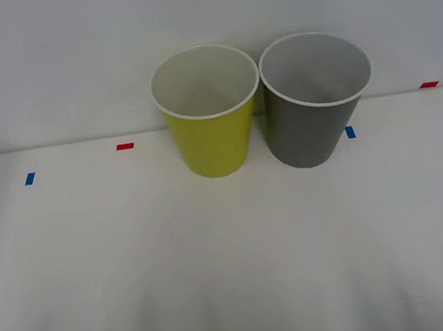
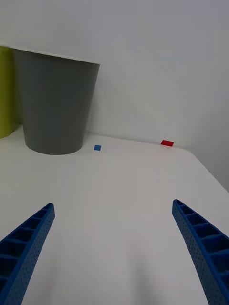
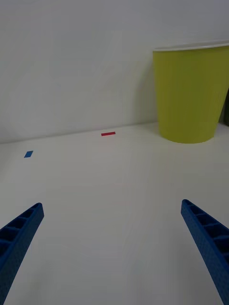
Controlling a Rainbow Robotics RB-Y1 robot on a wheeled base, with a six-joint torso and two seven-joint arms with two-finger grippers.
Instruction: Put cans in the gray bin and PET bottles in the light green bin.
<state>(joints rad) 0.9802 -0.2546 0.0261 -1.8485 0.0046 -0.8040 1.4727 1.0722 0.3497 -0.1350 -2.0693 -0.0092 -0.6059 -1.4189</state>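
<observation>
Two bins stand upright at the far side of the white table [image 1: 233, 254], mouths up, long axes vertical, each tapering toward its base. I take the gray bin [image 1: 313, 113] as landmark: the light green bin [image 1: 208, 126] stands just beside it on its left, rims nearly touching; I cannot tell whether they do touch. Both show pale insides with no contents I can make out. A blue tape mark [image 1: 350, 132] lies just by the gray bin's base on its right, a red mark [image 1: 429, 84] farther right near the table's back edge, and a red mark [image 1: 125, 146] and blue mark [image 1: 30, 178] lie well left of the green bin. Left gripper [image 3: 112, 238] and right gripper [image 2: 112, 233] hover low at the near edge, well apart from the gray bin, fingers spread wide, holding nothing. Bare tabletop lies between them and the bins.
</observation>
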